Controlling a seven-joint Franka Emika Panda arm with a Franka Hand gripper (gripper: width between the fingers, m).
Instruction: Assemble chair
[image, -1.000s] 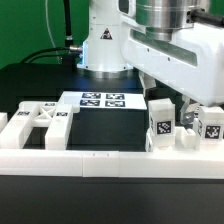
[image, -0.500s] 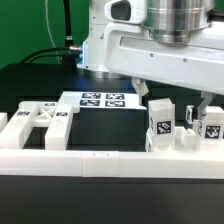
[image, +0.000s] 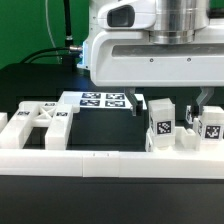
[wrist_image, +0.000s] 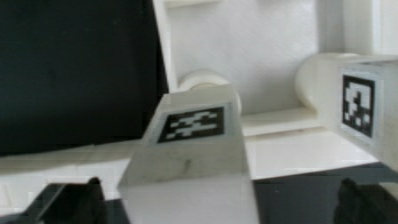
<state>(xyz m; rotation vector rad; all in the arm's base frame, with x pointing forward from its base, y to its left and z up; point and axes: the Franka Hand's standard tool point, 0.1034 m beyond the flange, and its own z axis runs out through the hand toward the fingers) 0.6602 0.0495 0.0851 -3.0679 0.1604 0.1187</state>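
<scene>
The chair is in loose white pieces. An upright white block (image: 160, 122) with a black-and-white tag stands at the exterior view's right, behind the front rail. My gripper (image: 170, 102) hangs over it, open. One finger (image: 138, 104) is to the block's left and the other (image: 203, 100) to its right, neither touching it. In the wrist view the same block (wrist_image: 192, 135) runs up between the two dark fingertips (wrist_image: 71, 200) of the gripper (wrist_image: 222, 205). A second tagged piece (image: 212, 127) (wrist_image: 356, 100) stands just beside it. Flat tagged chair pieces (image: 40, 120) lie at the left.
The marker board (image: 103, 100) lies on the black table behind the pieces. A long plain white border rail (image: 100, 160) runs along the front. The arm's base (image: 100, 45) and cables stand at the back.
The hand has turned about its upright axis, staying over the same place, so its fingers now straddle the upright tagged block. The jaws stayed open.
</scene>
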